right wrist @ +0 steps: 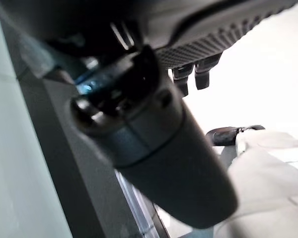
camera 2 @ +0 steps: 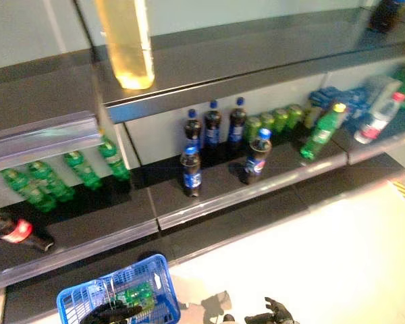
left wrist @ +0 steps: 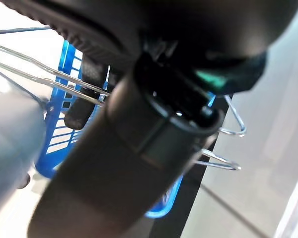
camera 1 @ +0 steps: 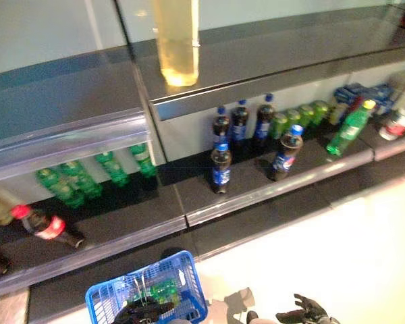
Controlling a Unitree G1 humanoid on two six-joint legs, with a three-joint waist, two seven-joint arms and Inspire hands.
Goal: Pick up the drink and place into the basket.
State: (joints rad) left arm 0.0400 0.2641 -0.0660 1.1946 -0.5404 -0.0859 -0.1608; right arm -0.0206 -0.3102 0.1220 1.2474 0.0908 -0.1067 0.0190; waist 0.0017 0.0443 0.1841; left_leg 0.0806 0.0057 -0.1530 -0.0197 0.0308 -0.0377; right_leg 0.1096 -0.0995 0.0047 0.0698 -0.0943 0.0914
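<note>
My left hand (camera 1: 143, 312): clamped on basket (camera 1: 101, 297) handles.
My right hand (camera 1: 309, 312): fingers apart, empty.
Bottles (camera 1: 221, 169): far shelf.

A blue mesh basket (camera 1: 182, 283) holds a green drink (camera 1: 163, 290); blue-labelled dark bottles (camera 1: 221, 169) line grey shelves (camera 1: 256, 192).

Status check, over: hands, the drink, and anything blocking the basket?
Left hand shut on blue basket handle. Right hand open, empty, low by the floor. Green drink already in basket; cola bottles on shelf. Nothing blocking.
</note>
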